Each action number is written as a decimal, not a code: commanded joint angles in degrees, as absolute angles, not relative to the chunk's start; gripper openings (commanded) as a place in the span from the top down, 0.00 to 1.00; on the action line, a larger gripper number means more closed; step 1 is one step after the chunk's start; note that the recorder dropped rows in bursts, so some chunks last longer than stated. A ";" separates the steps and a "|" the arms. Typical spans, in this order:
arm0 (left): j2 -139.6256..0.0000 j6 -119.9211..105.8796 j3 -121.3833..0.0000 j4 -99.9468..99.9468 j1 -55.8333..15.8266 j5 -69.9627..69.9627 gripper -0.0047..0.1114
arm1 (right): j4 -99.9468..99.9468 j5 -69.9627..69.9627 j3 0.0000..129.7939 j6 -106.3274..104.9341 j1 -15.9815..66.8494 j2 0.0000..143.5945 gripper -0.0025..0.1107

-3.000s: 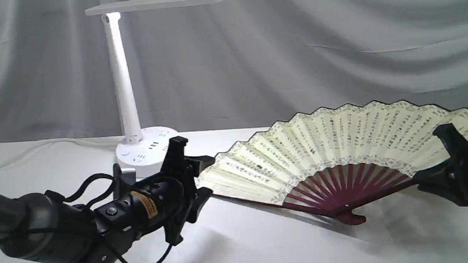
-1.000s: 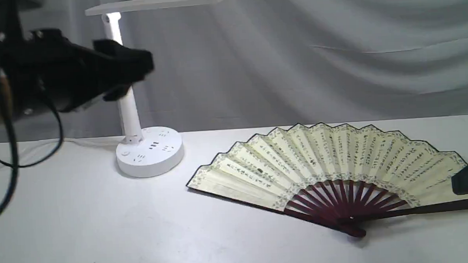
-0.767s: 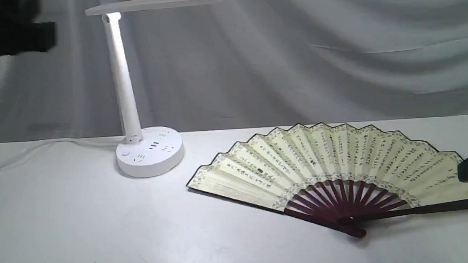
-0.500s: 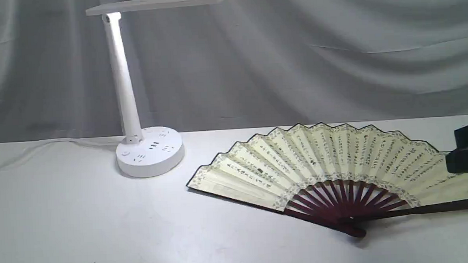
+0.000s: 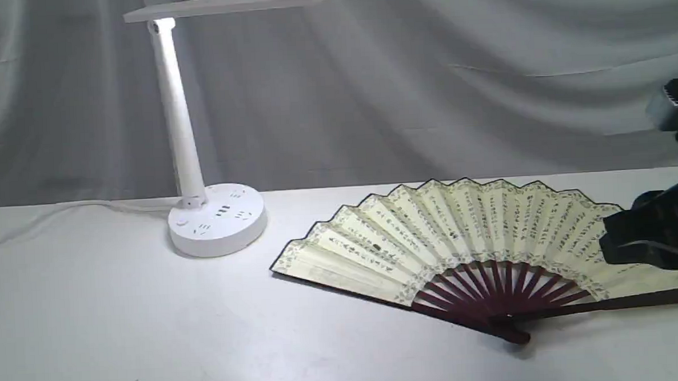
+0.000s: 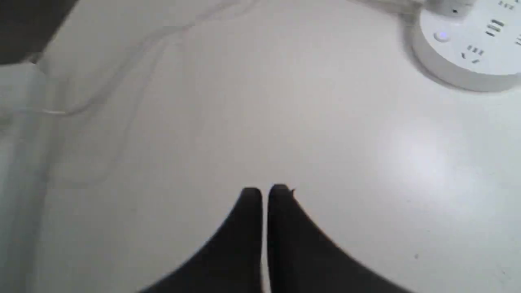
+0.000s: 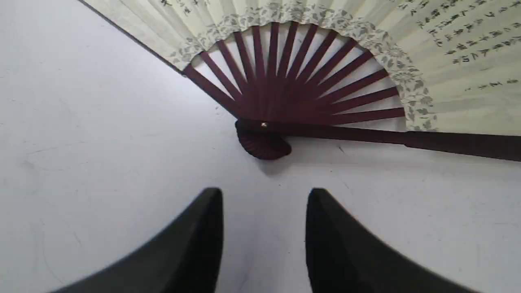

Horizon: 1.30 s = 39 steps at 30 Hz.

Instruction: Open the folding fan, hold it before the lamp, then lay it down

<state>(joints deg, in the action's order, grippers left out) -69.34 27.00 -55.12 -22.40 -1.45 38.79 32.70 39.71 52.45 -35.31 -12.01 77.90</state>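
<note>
The folding fan (image 5: 467, 236) lies spread open and flat on the white table, its maroon ribs and pivot (image 7: 264, 126) toward the front. To its left stands the white lamp (image 5: 178, 117), its bar head high and its round socket base (image 6: 468, 49) on the table. My right gripper (image 7: 264, 195) is open and empty, hovering apart from the fan's pivot; in the exterior view its dark body (image 5: 655, 234) hangs over the fan's right end. My left gripper (image 6: 264, 193) is shut with nothing in it, above bare table by the lamp base, and out of the exterior view.
A white cord (image 5: 59, 211) runs from the lamp base off to the left along the table's back. Grey draped cloth (image 5: 425, 78) hangs behind the table. In the left wrist view the table's edge (image 6: 28, 106) and a dark corner lie beyond the cord.
The fan went from held up to lying flat. My left arm let go, rose and left the exterior view. My right gripper released the right guard and has shifted over that end.
</note>
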 commanded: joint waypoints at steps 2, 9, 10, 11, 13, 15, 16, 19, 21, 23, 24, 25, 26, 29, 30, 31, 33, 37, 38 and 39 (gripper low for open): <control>-69.46 19.59 -52.00 -13.98 -0.60 34.55 0.96 | 27.56 37.99 52.46 -30.53 -11.85 77.58 0.68; -69.46 9.82 -50.05 -2.72 -0.60 33.24 0.96 | 19.33 37.74 52.46 -21.85 -11.85 77.58 0.72; -69.46 8.20 -50.05 -0.97 -0.60 33.24 0.96 | 18.65 37.74 52.46 -21.36 -11.85 77.58 0.72; -69.46 6.70 -50.05 0.73 -0.60 33.24 0.96 | 18.34 37.74 52.46 -20.59 -11.85 77.58 0.72; -69.46 5.46 -50.05 2.42 -0.60 33.24 0.96 | 18.08 38.01 52.46 -20.19 -11.85 77.58 0.73; -69.46 5.46 -50.05 1.58 -0.60 32.80 0.96 | 18.08 38.42 52.46 -20.19 -11.85 77.58 0.74; -69.46 5.46 -50.05 0.43 -0.60 32.80 0.96 | 18.08 38.60 52.46 -20.19 -11.85 77.58 0.75; -69.46 5.46 -50.05 0.00 -0.60 33.38 0.96 | 17.51 38.56 52.46 -20.19 -11.85 77.58 0.77; -69.46 5.46 -50.05 0.00 -0.60 33.16 0.96 | 17.51 38.36 52.46 -20.19 -11.85 77.58 0.77; -69.46 5.46 -50.05 -0.99 -0.60 33.17 0.96 | 16.99 38.36 52.46 -20.19 -11.85 77.58 0.77; -69.46 5.46 -50.05 -1.00 -0.60 32.78 0.96 | 16.92 38.36 52.46 -20.19 -11.85 77.58 0.77; -69.46 5.46 -50.05 -1.00 -0.60 32.66 0.96 | 16.89 38.47 52.46 -20.19 -11.85 77.58 0.77; -69.46 5.46 -50.05 -1.00 -0.60 32.26 0.96 | 16.89 38.47 52.46 -20.19 -11.85 77.58 0.77; -69.46 5.57 -50.05 -1.00 -0.60 32.92 0.96 | 16.36 38.47 52.46 -20.19 -11.85 77.58 0.77; -69.46 5.85 -50.05 -1.00 -0.60 33.40 0.96 | 15.62 38.47 52.46 -20.05 -11.85 77.58 0.78; -69.46 5.98 -50.05 -0.73 -0.60 33.49 0.96 | 15.28 38.47 52.46 -20.05 -11.85 77.58 0.78; -69.59 5.98 -50.05 -0.37 -0.60 33.49 0.96 | 14.50 38.47 52.46 -19.46 -11.85 77.58 0.80; -70.90 5.98 -50.05 -0.37 -0.60 34.46 0.96 | 12.00 38.57 52.46 -17.01 -11.85 77.58 0.83; -71.45 5.88 -50.05 -0.37 -0.60 34.48 0.96 | 11.74 38.57 52.34 -16.57 -11.85 77.58 0.84; -72.06 5.88 -50.05 -0.37 -0.60 34.48 0.96 | 11.52 38.20 52.01 -16.19 -11.85 77.58 0.85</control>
<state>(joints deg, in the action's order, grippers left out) -71.34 5.63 -50.24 -0.45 -0.70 34.34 12.82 38.47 52.35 -17.17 -12.01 77.90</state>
